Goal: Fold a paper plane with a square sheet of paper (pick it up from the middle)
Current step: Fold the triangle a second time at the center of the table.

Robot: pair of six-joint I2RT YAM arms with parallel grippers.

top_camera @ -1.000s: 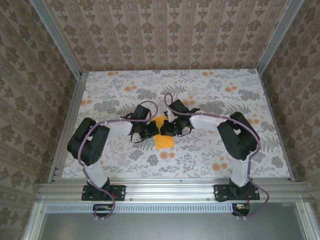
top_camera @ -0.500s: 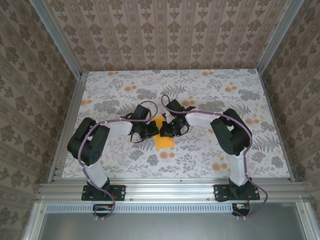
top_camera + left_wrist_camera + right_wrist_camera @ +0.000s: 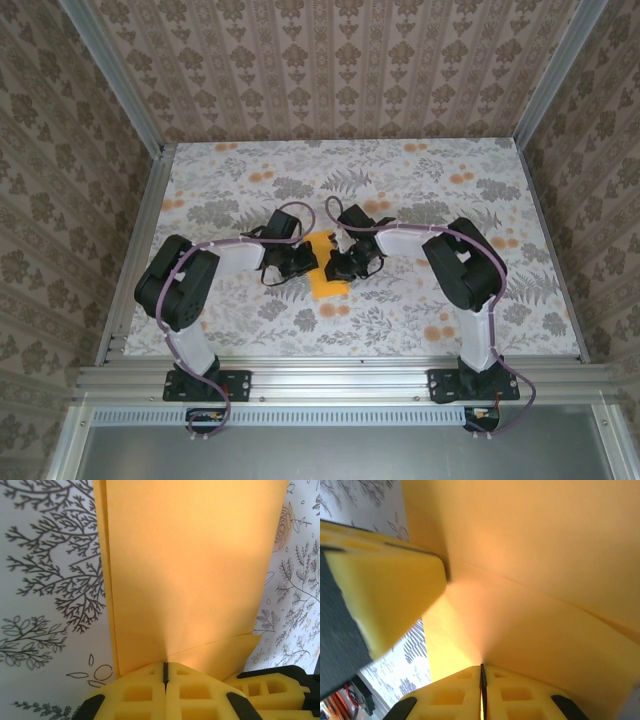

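Two grippers meet over the orange paper near the middle of the flowered table in the top view: the left gripper at the paper's 9 o'clock edge, the right gripper at its 3 o'clock edge.

From the left wrist, the yellow fingers at 6 o'clock are pressed together on the paper's near edge, and a crease runs off toward 3 o'clock. The right gripper's finger lies at 5 o'clock.

From the right wrist, the jaws at 6 o'clock are slightly apart and slide over the paper, pressing it, and the left gripper's finger touches the sheet at 9 o'clock.
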